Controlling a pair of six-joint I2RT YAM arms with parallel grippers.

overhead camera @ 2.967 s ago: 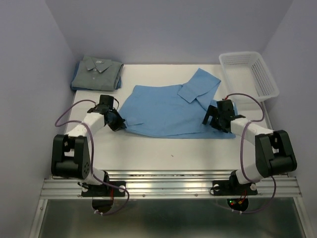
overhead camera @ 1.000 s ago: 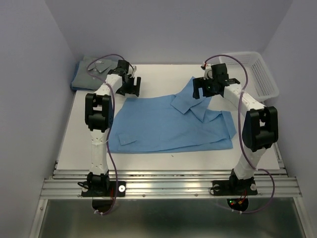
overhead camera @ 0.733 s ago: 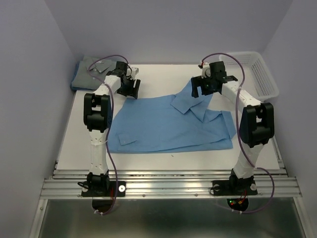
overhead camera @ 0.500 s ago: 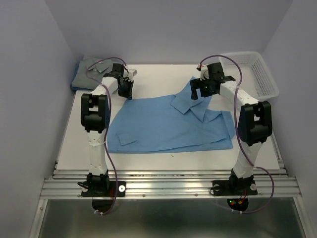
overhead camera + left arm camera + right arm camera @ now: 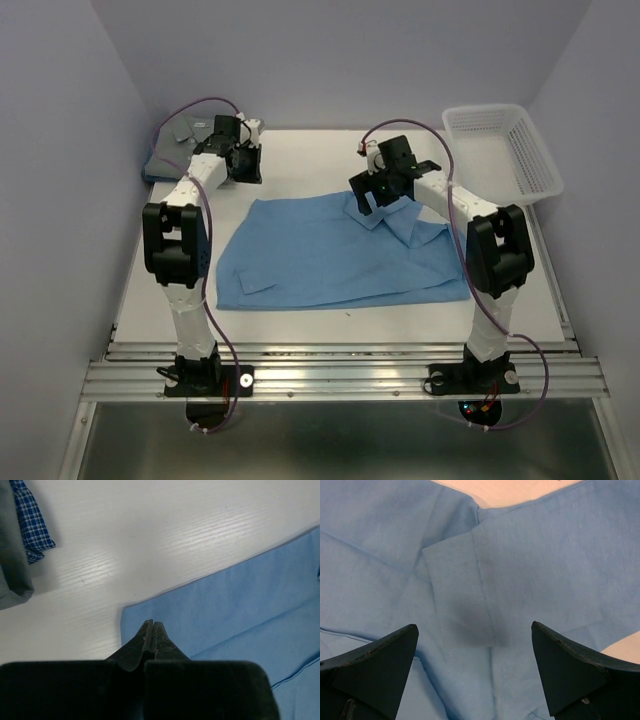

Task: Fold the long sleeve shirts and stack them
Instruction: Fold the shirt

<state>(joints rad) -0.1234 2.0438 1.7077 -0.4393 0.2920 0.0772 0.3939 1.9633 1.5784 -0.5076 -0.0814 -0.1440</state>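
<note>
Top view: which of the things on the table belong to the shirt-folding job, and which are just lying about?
Belongs to the job:
light blue shirt, spread out mid-table
grey shirt, folded at the far left corner

Lying about:
white mesh basket, far right corner
blue checked cloth at the grey shirt's edge; I cannot tell whether it is a shirt

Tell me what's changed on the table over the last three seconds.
Both arms swung from the near edge of the light blue shirt to its far side. Its sleeve, which pointed far-right, still sticks out from the body. The right gripper hangs open above it; the left gripper is shut on nothing. The grey shirt and basket stayed put.
</note>
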